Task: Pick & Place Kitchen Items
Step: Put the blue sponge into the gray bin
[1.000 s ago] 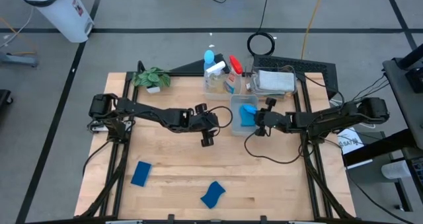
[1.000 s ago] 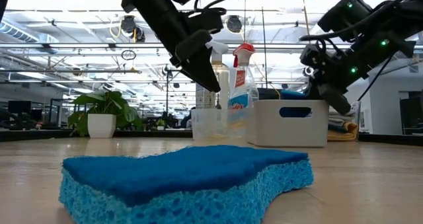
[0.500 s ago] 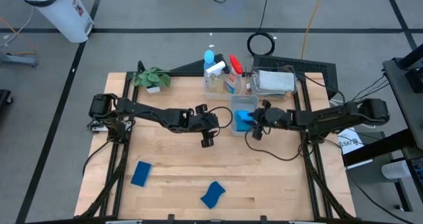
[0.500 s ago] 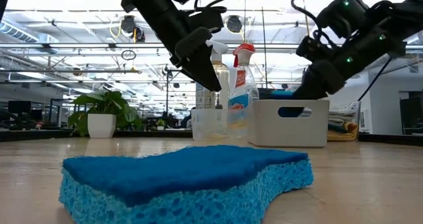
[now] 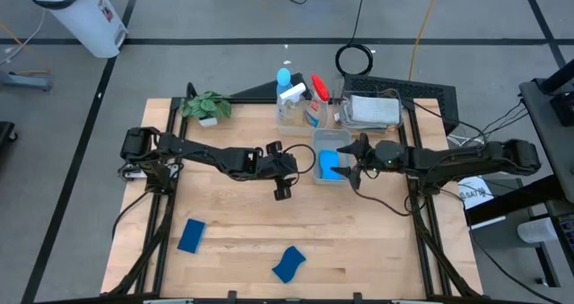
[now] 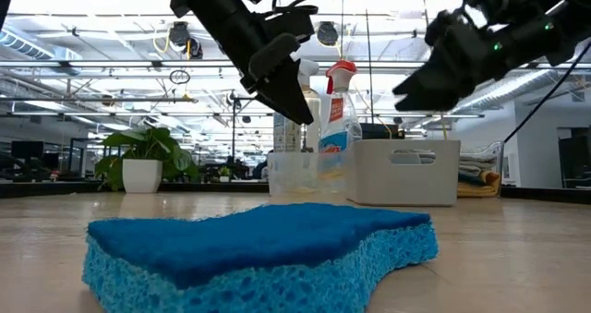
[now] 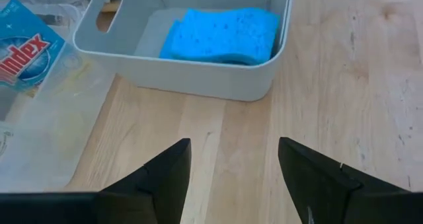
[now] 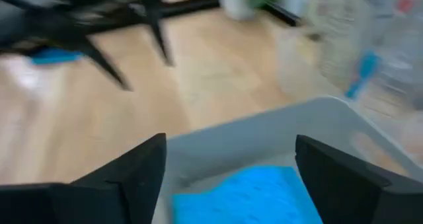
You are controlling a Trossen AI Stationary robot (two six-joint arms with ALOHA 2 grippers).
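The blue sponge (image 5: pixel 331 165) lies in the bin (image 5: pixel 318 141) beneath the released right gripper (image 5: pixel 356 163).

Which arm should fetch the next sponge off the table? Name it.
Left, probably. The left gripper hangs open over bare table, nearer the two loose sponges. The right gripper, jaws open, is over the bin.

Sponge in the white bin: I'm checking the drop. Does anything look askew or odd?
Nothing stands out. The blue sponge lies flat inside the white bin, which sits upright on the table. The open right claw hangs above it.
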